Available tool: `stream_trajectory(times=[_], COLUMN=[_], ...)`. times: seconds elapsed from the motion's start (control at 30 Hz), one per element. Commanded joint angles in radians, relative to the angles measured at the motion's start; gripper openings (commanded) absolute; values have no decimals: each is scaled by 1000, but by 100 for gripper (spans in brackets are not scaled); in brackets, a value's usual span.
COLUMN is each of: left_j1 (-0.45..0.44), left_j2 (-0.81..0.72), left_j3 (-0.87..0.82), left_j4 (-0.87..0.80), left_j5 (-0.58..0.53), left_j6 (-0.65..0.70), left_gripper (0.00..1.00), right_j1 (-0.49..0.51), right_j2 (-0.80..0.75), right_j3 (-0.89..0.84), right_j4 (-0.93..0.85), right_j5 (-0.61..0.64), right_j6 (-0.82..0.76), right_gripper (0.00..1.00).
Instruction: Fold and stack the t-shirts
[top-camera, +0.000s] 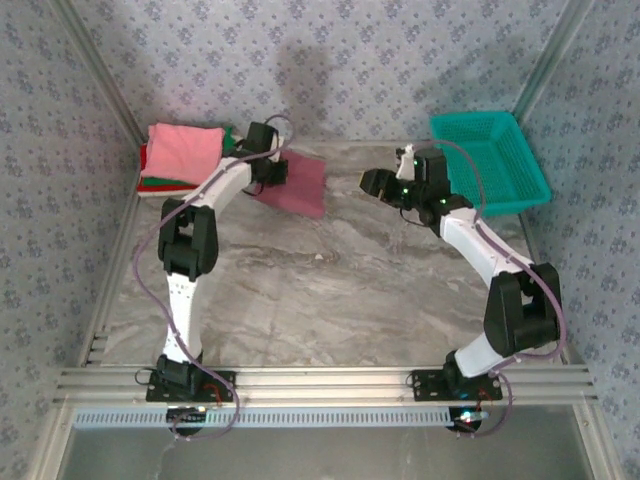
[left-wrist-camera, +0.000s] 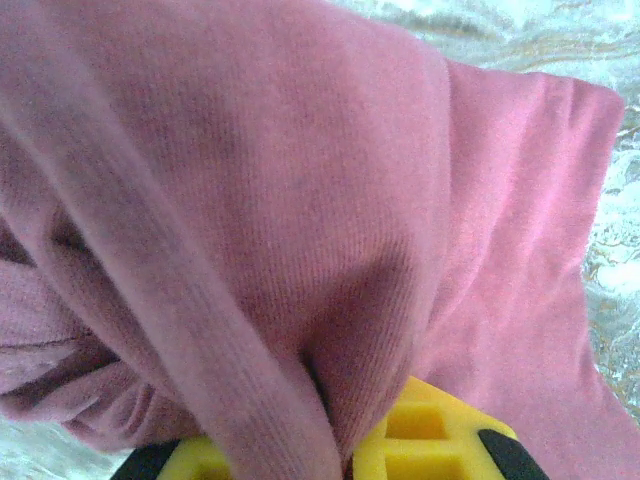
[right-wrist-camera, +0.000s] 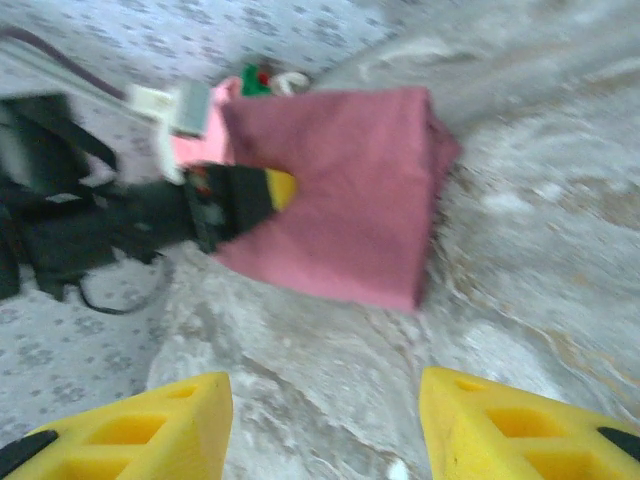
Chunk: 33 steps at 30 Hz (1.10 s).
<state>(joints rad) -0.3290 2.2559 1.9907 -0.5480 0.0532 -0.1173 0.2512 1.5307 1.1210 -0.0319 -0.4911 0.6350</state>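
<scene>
Overhead view: the maroon t-shirt (top-camera: 303, 187), folded into a flat rectangle, is being lifted off the marble table (top-camera: 330, 290) in the upper middle of the frame. It is just right of the stack of folded t-shirts (top-camera: 180, 155), pink on top with green and red showing beneath, in the upper left corner. The left gripper (top-camera: 270, 170) is holding the shirt's left edge. Left wrist view: its yellow fingers (left-wrist-camera: 430, 440), at the bottom of the frame, are pinching a bunched fold of the maroon cloth, the jaws closed tight on the fabric, while the rest of the shirt is spreading toward the upper right. The right gripper (top-camera: 372, 183) is hanging over bare table right of centre, apart from the shirt and left of the teal basket (top-camera: 490, 160). Right wrist view: its two fingers are standing well apart along the lower edge with nothing between them, and the shirt is beyond them at mid-frame.
</scene>
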Motion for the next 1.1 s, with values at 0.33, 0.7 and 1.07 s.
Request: stream_trajectory(times=[0.33, 0.7, 1.07], left_j1=[71, 210, 378], left_j2=[77, 156, 224], left_j3=[404, 720, 816], left_j4=[-244, -326, -225], left_j5=[-34, 127, 336], left_j6=[280, 414, 476], left_gripper=[0, 0, 0], right_j1=[-52, 104, 209], right_j2=[-36, -73, -30], right_j3=[-66, -130, -57], right_j4=[-39, 65, 6], right_j5=[35, -98, -93], right_j6=[-28, -311, -345], right_gripper=[54, 100, 100])
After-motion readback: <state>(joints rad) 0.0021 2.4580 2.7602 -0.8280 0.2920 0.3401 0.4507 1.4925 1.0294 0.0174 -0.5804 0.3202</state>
